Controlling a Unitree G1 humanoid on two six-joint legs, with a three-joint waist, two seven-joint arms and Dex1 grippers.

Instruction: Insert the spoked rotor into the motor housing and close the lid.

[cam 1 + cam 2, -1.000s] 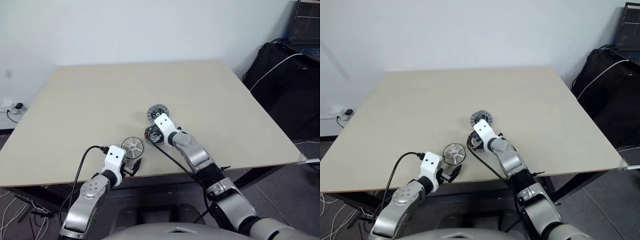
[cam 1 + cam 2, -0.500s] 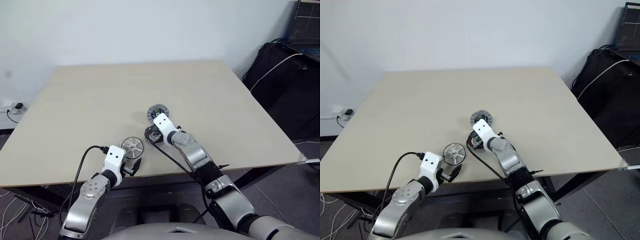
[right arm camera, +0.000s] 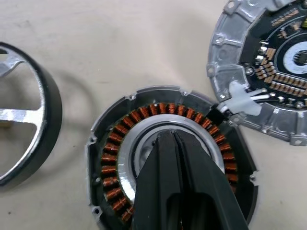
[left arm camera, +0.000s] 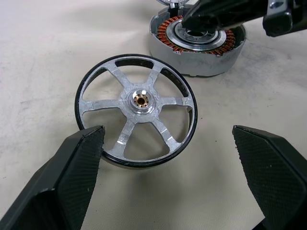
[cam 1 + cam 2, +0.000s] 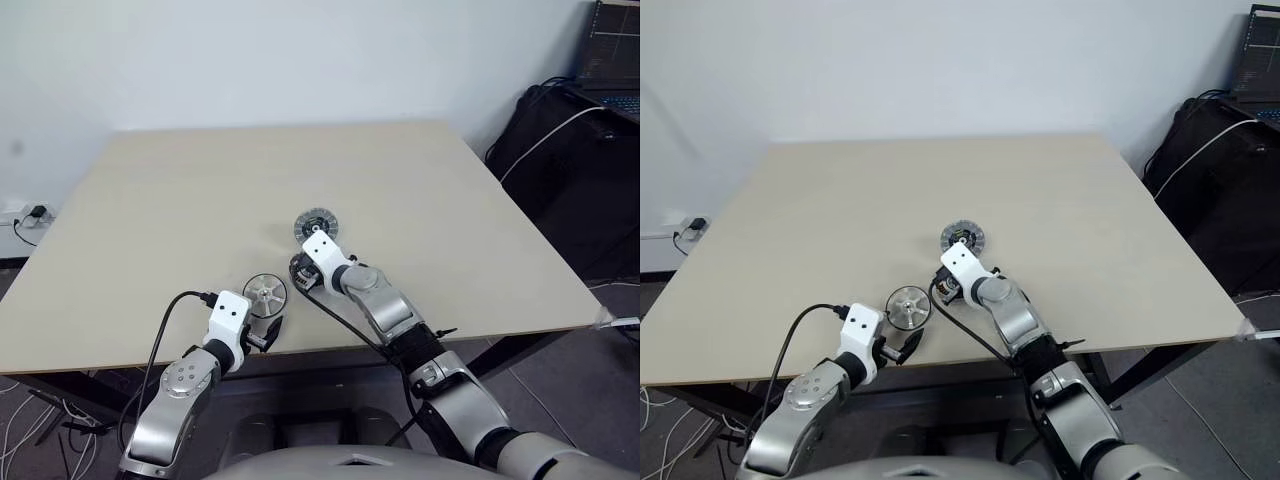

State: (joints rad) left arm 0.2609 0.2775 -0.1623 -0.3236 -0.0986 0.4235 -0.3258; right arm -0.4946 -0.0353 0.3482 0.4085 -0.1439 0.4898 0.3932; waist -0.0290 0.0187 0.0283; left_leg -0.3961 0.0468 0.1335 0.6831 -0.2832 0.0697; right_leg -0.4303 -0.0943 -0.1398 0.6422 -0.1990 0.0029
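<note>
Almost nothing is changing since a second ago. The right tool (image 3: pixel 175 143) is shifting only a tiny bit; its fingers are pressed together, holding nothing, with the tips over the pale middle of the motor housing (image 3: pixel 120 158). The left tool (image 4: pixel 165 158) is keeping still, its fingers wide apart around the near side of the spoked rotor (image 4: pixel 136 108), which is lying flat on the table (image 5: pixel 180 200) just beside the housing. So the rotor is not going in yet. The lid (image 3: pixel 268 62) is lying dark face up, touching the housing's far side. The right fingers are hiding part of the housing, so I cannot tell if they are touching it.
</note>
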